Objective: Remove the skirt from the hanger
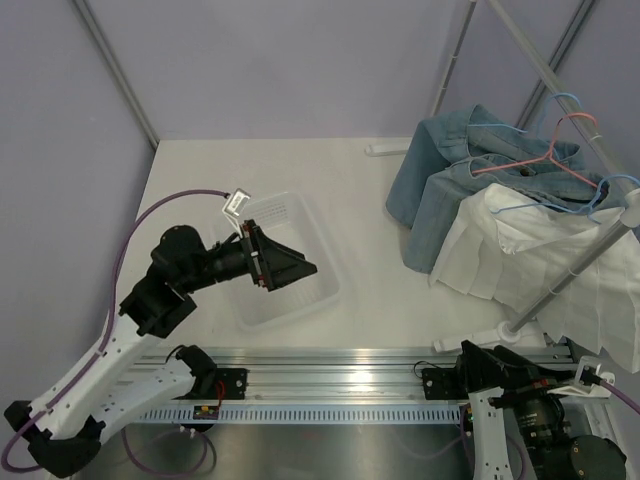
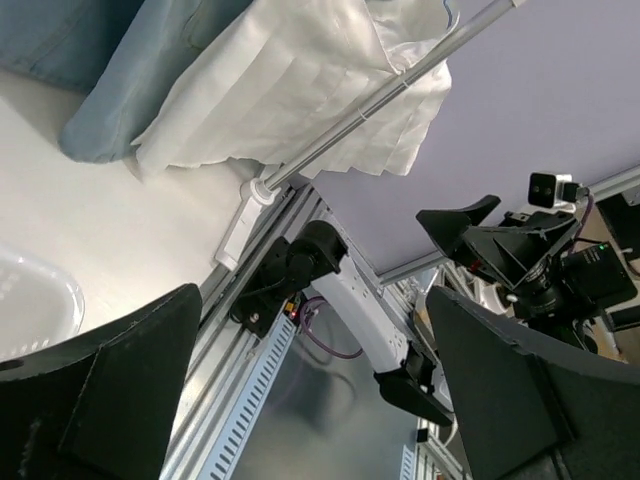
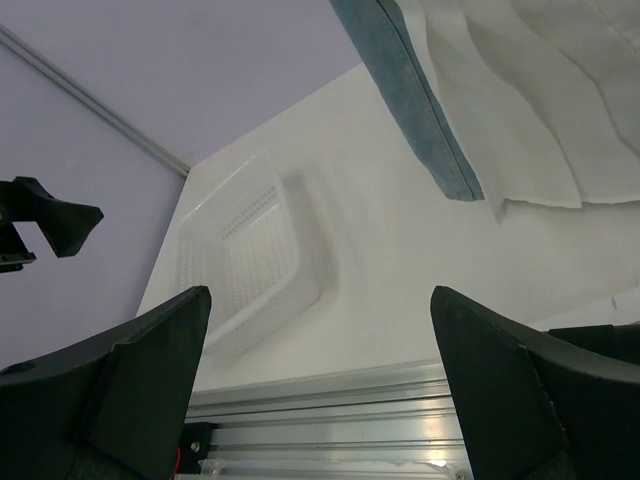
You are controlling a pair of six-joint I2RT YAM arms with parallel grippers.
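Skirt on the rail, nothing gripped: my left end effector (image 2: pixel 312 290) and right end effector (image 3: pixel 320 292) both gape wide.
The white skirt (image 1: pixel 520 255) hangs at the bench's (image 1: pixel 360 250) right, beside denim, and is cut off by the frame. I can't make out its hanger's (image 1: pixel 607 183) clips. My left arm hides part of the basket (image 1: pixel 312 295).

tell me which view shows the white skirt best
The top external view: the white skirt shows almost whole, hanging behind the rack pole. The left wrist view shows only its pleated part behind that pole; the right wrist view shows only a corner.
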